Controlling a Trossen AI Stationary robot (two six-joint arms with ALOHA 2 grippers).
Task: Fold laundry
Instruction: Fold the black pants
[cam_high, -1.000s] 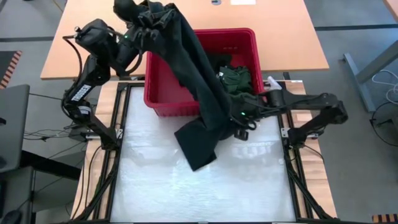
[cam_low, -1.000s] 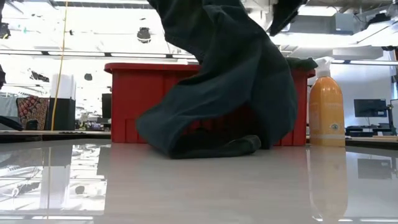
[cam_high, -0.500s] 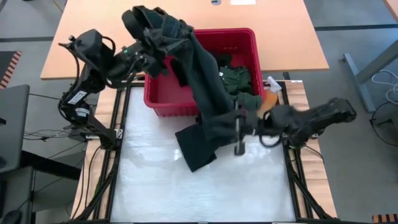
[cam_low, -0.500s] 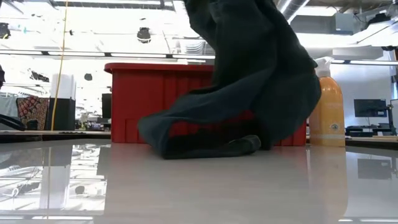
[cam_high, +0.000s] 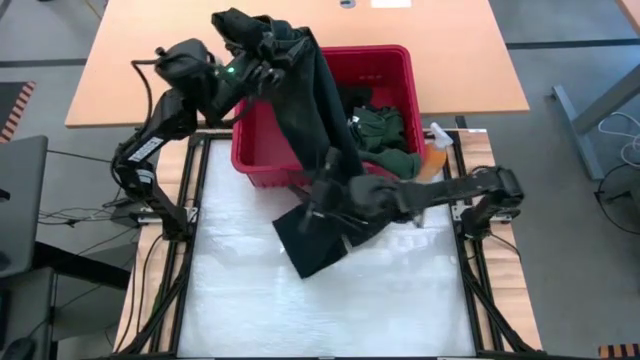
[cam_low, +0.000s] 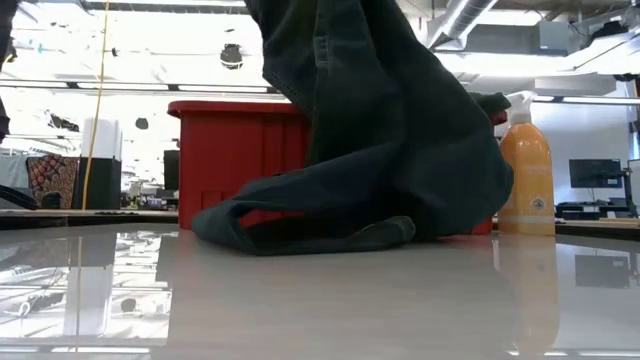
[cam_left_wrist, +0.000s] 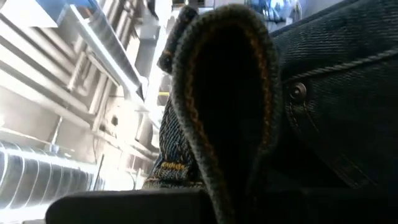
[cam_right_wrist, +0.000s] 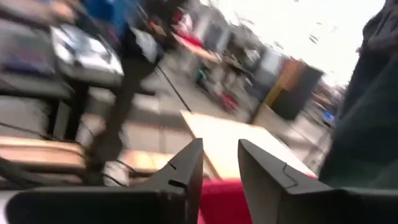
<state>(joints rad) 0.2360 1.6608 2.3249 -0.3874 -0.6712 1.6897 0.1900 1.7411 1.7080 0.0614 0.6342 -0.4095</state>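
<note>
A pair of dark jeans (cam_high: 318, 110) from the laundry hangs from my left gripper (cam_high: 258, 62), which is shut on its bunched top, high over the red basket's far left corner. The legs run down past the basket's front wall, and their lower end (cam_high: 312, 245) lies on the white table top (cam_low: 300, 235). My right gripper (cam_high: 318, 195) reaches in level from the right, in front of the basket, beside the hanging legs. Its fingers (cam_right_wrist: 186, 168) stand a little apart with nothing between them. More dark green laundry (cam_high: 385, 125) lies in the basket. My left gripper holds the jeans at the waistband (cam_left_wrist: 224, 93), which stands folded over right in front of the wrist camera; the cloth hides the fingers. The jeans hang below the gripper with their lower end resting on the table. My right gripper: I cannot tell whether it touches the jeans.
The red plastic basket (cam_high: 400, 55) stands at the table's far edge. An orange spray bottle (cam_low: 525, 180) stands by its right front corner. The white table top (cam_high: 330, 310) lies bare toward the near edge.
My right gripper has swung from pointing down by the basket's right front to pointing level, and it has gone toward the table's left edge along the hanging legs. My left gripper has shifted a little toward the right with the waistband. The jeans' lower end has spread leftward on the table.
</note>
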